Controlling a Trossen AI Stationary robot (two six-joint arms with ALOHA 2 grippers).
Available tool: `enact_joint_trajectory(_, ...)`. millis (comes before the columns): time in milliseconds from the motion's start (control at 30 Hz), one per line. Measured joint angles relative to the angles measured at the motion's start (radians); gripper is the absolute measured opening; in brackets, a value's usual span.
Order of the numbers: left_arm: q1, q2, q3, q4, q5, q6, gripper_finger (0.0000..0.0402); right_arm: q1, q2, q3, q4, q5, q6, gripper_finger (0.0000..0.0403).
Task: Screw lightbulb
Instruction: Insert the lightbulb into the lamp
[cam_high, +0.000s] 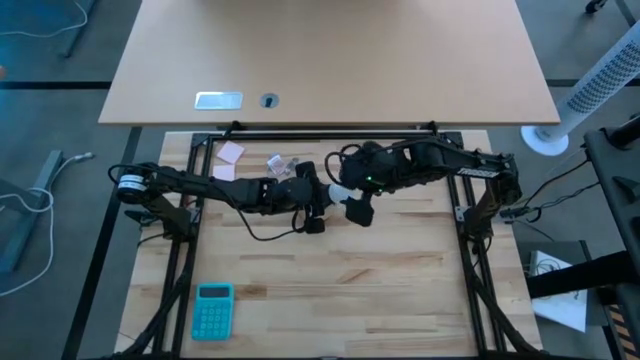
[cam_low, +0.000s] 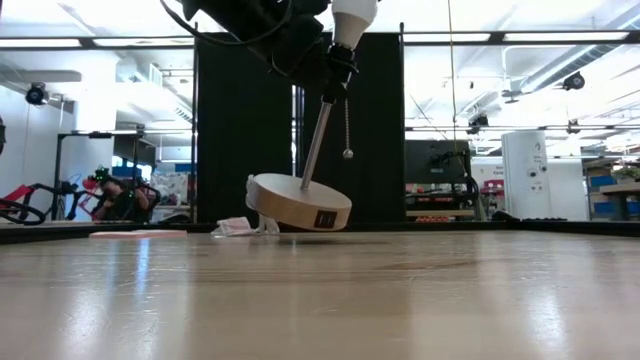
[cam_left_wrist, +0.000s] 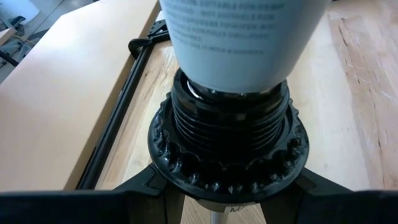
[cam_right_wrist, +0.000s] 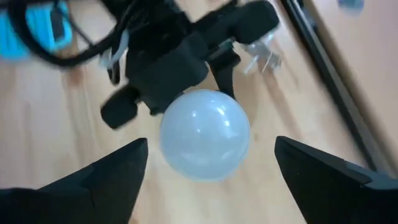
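Observation:
A small lamp hangs tilted in the low view: a round wooden disc (cam_low: 298, 203), a thin rod (cam_low: 318, 135) and a black socket (cam_left_wrist: 227, 140) at the top. The white lightbulb (cam_right_wrist: 205, 134) sits with its printed neck (cam_left_wrist: 239, 37) in the socket. My left gripper (cam_left_wrist: 227, 186) is shut on the socket. My right gripper (cam_right_wrist: 211, 142) is open above, one finger on either side of the bulb's globe, touching nothing. The disc hangs low over the table; whether its lower edge touches the table, I cannot tell. My left gripper pinches the lamp's black socket just under its toothed collar (cam_left_wrist: 163, 163), one finger (cam_left_wrist: 140, 186) on each side. The fingers come from the table's left, slanting down, and lie across the socket. The lamp hangs tilted below the hold, disc downward.
A pull chain with a ball (cam_low: 347, 153) dangles from the socket. A crumpled wrapper (cam_high: 282, 165) and pink notes (cam_high: 230, 152) lie at the far side, and a teal calculator (cam_high: 212, 308) near the front left. Black frame rails (cam_high: 180, 260) edge the table.

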Motion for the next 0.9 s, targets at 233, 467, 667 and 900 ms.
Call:
enact_joint_trajectory(233,0.000,0.000,-0.001,-0.002,0.000,0.000,0.0145,0.018,0.000,0.000,0.000,0.002,-0.420,0.0346)
enact_joint_trajectory(467,0.000,0.000,-0.001,-0.001,0.008,0.002,0.0145,0.040,0.006,0.000,0.022,0.002,-0.848,0.0346)
enact_joint_trajectory(667,0.000,0.001,-0.002,0.003,0.011,0.004,0.0145,0.026,0.025,0.000,0.026,0.009,-0.928,0.0346)
enact_joint_trajectory(900,0.000,0.001,-0.003,0.005,0.011,0.011,0.0145,0.022,0.052,-0.005,0.016,0.002,-0.956,0.0346)
